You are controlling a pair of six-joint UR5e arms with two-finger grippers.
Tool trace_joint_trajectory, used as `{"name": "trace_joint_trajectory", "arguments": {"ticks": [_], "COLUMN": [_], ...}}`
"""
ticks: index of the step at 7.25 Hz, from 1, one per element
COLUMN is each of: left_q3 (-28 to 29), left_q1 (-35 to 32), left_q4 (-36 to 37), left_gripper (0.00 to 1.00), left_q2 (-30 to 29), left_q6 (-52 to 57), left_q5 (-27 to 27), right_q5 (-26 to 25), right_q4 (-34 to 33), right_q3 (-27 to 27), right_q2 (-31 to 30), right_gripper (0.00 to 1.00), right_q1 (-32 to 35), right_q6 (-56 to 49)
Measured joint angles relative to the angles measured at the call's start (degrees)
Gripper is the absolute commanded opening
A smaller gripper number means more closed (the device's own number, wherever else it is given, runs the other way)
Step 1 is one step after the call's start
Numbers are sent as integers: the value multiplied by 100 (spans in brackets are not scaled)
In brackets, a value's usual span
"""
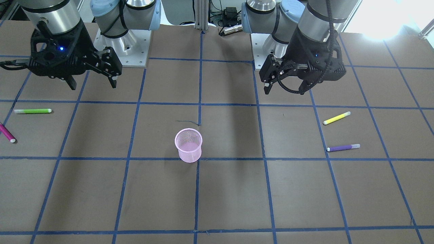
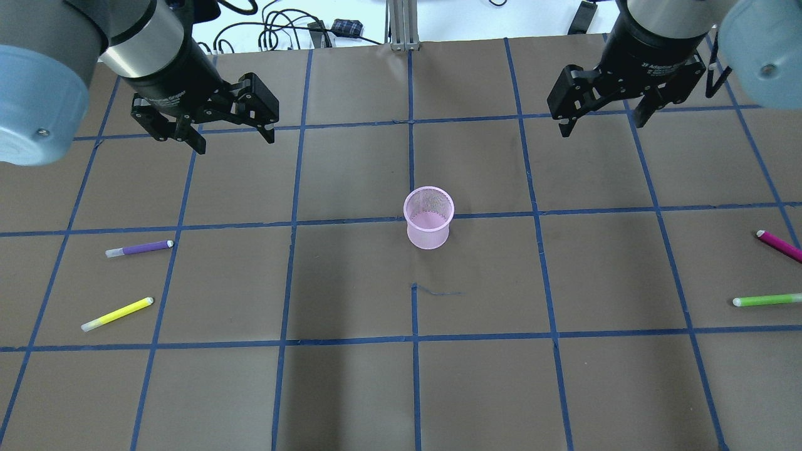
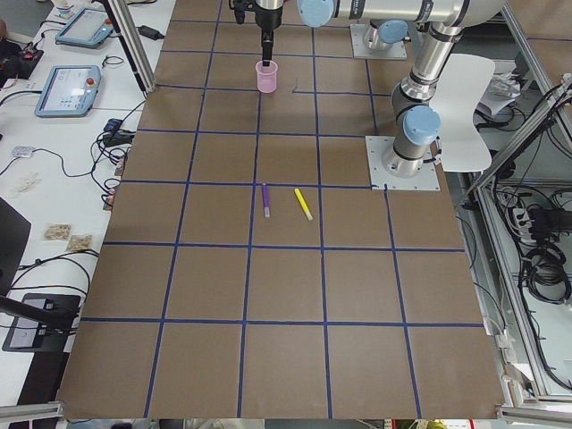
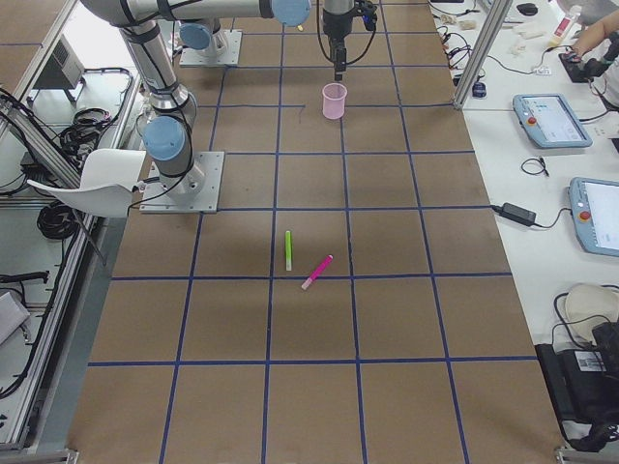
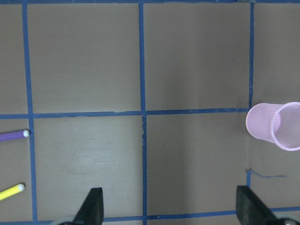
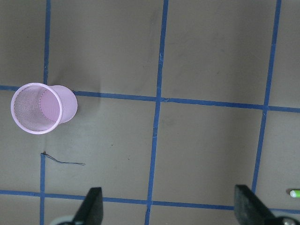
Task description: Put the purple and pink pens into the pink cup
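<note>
Brown, crossed by blue tape (image 2: 414,338), the surface (image 2: 351,394) carries everything. From overhead the left tool (image 2: 235,144) hangs at ten o'clock of the pink mesh cup (image 2: 429,219), the right tool (image 2: 601,127) at two, both spread wide, empty. The purple pen (image 2: 139,248) lies at nine, the pink pen (image 2: 780,245) at three. Light, stiff, round, each likely rolls; mid-barrel seems the best hold.

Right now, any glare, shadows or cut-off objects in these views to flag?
Front-facing view: blown-out glare on the table at top right, soft arm shadows beside the cup, pink pen cropped at the left edge. Left wrist view: purple pen and yellow pen cut off at the left, cup at the right. Right wrist view: only the tip of the green pen shows.
</note>
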Motion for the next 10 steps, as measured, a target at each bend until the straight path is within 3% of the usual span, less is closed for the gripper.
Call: {"name": "trace_joint_trajectory", "arguments": {"ticks": [4, 10], "left_q3": [-74, -96], "left_q1": [-14, -15], "left_q4": [35, 37], "left_gripper": [100, 100], "left_q2": [1, -6], "left_q6": [55, 166], "left_q5": [0, -2], "right_q5": [7, -63], "right_q4": [-1, -292], "right_q3": [72, 283], "right_q2": [39, 956], "right_gripper": [100, 100], "right_q1": [-314, -2432], "right_q6": [-161, -4388]}}
